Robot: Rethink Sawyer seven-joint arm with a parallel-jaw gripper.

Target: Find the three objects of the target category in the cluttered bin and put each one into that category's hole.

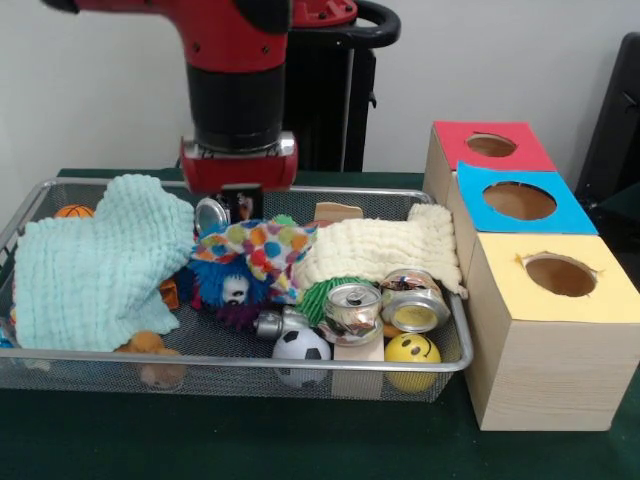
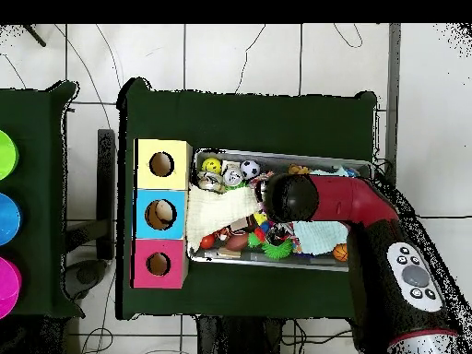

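- Currently the wire basket (image 1: 240, 362) is seen on the dark green table (image 1: 60, 440), packed with clutter.
- The red and black arm (image 1: 238, 90) is lowered over the back middle of the basket; in the overhead view the arm (image 2: 318, 198) is seen covering the basket's centre.
- The claw (image 1: 238, 205) is tucked behind the clutter just under the wrist; whether it is released or clenched cannot be told.
- One dotted cloth (image 1: 262, 248) is bunched mid-basket, directly below the claw, draped over a blue fuzzy toy (image 1: 228, 285). Other dotted cloths cannot be picked out.
- A mint knit cloth (image 1: 100, 262) is spread over the left part of the basket; a cream knit cloth (image 1: 385, 245) is draped over the right part, up to the right rim.
- Two crushed cans (image 1: 385, 305) are lying below the cream cloth, with a small soccer ball (image 1: 300, 350) and a yellow smiley ball (image 1: 412, 350) at the near rim.
- Three boxes are lined up just right of the basket: red-topped (image 1: 490, 145) farthest, blue-topped (image 1: 520, 200) in the middle, yellow-topped (image 1: 560, 275) nearest.
- The round hole in the yellow top (image 1: 560, 274) is open, nothing seen inside it.
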